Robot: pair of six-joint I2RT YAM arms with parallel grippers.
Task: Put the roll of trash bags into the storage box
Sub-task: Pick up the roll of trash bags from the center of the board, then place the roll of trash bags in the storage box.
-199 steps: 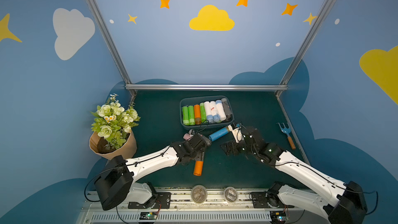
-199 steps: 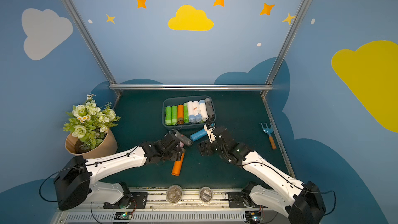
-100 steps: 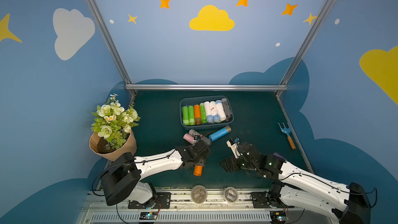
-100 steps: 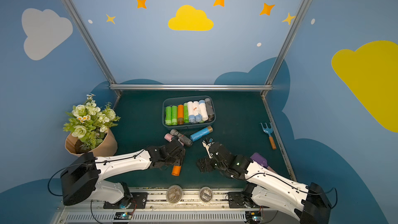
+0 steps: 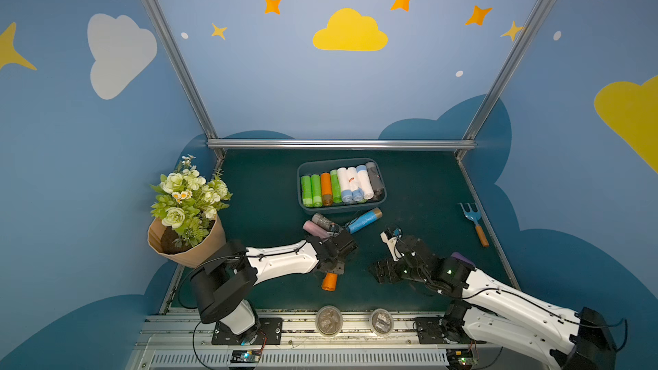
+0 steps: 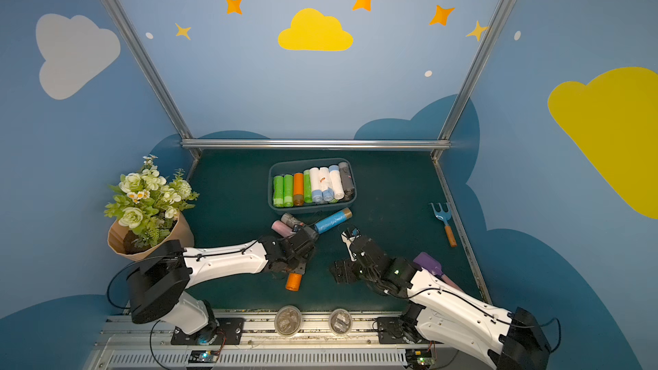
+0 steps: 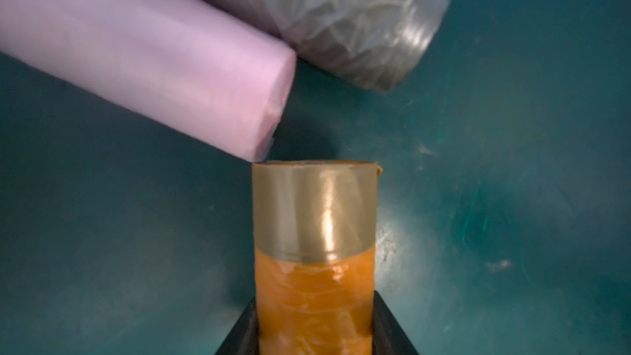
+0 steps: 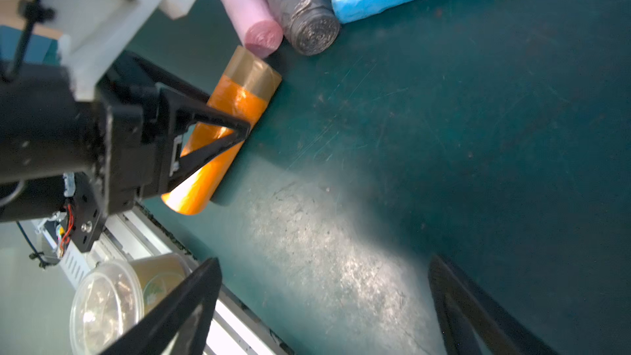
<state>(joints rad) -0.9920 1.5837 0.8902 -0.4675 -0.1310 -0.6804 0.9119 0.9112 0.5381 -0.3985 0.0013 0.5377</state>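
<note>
An orange roll of trash bags (image 5: 329, 281) (image 7: 314, 268) lies on the green mat near the front. My left gripper (image 7: 314, 305) is shut on it, a black finger (image 8: 239, 128) pressed against each side, and the taped end sticks out past the jaws. The blue-grey storage box (image 5: 341, 208) (image 6: 311, 210) stands behind, holding several rolls side by side. Pink (image 5: 313, 228), dark grey (image 5: 324, 221) and blue (image 5: 365, 220) rolls lie loose in front of it. Right of the orange roll, my right gripper (image 5: 386, 256) (image 8: 324, 264) hangs open over bare mat.
A paper-wrapped flower pot (image 5: 188, 240) stands at the left edge. A blue hand rake (image 5: 473, 222) lies at the right, with a purple tool (image 6: 429, 265) partly under the right arm. Two lidded tubs (image 5: 328, 320) (image 5: 381, 321) sit on the front rail.
My left gripper has come back toward the front, down over the orange roll, and closed on it. The right arm has pulled back from the box toward the front right, still open.
</note>
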